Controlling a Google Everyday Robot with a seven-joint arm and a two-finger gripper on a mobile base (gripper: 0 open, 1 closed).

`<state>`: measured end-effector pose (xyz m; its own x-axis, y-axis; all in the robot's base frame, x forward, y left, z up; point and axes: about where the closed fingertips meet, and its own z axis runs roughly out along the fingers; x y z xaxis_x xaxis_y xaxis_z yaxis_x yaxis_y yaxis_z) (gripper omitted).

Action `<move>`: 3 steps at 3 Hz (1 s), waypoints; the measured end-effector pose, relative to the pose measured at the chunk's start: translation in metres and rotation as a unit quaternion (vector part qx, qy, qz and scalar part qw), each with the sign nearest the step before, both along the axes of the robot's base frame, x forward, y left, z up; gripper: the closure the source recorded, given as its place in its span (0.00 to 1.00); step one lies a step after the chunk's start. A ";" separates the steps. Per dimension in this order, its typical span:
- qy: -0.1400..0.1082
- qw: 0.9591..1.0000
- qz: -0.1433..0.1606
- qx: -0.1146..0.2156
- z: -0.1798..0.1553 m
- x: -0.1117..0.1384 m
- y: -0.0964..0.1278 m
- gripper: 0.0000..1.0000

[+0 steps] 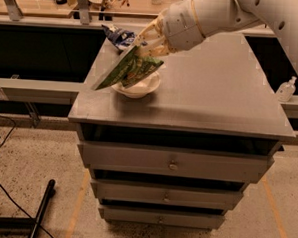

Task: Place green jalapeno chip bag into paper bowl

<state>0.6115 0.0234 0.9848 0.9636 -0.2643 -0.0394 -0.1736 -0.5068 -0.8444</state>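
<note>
The cabinet (215, 94) carried the bowl (143, 89) near its left edge. The gripper (148, 45) stood just above the bowl's far side, opening to release the bag (129, 70). The bag's long axis slanted down-left from the gripper, its lower part over the bowl and its low corner past the left rim.

Paper bowl (140, 88) on bench (215, 94), left of centre. Green jalapeno chip bag (129, 70) tilted over bowl, top being released by gripper (148, 43) above-behind. Snack bag (118, 37) behind, back-left corner.

green bag (129, 70) 1; blue bag (118, 37) 1; bowl (146, 88) 1; drawers (174, 162) 3; gripper fingers (146, 44) 2, above bowl
</note>
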 end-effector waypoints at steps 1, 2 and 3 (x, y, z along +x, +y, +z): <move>0.014 0.999 0.009 -0.030 -0.017 -0.003 0.004 0.36; 0.039 0.997 0.014 -0.068 -0.035 0.000 0.003 0.12; 0.056 0.994 0.020 -0.095 -0.046 0.000 0.003 0.00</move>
<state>0.6113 0.0265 0.9388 0.9661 -0.2381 -0.1003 -0.2372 -0.6635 -0.7096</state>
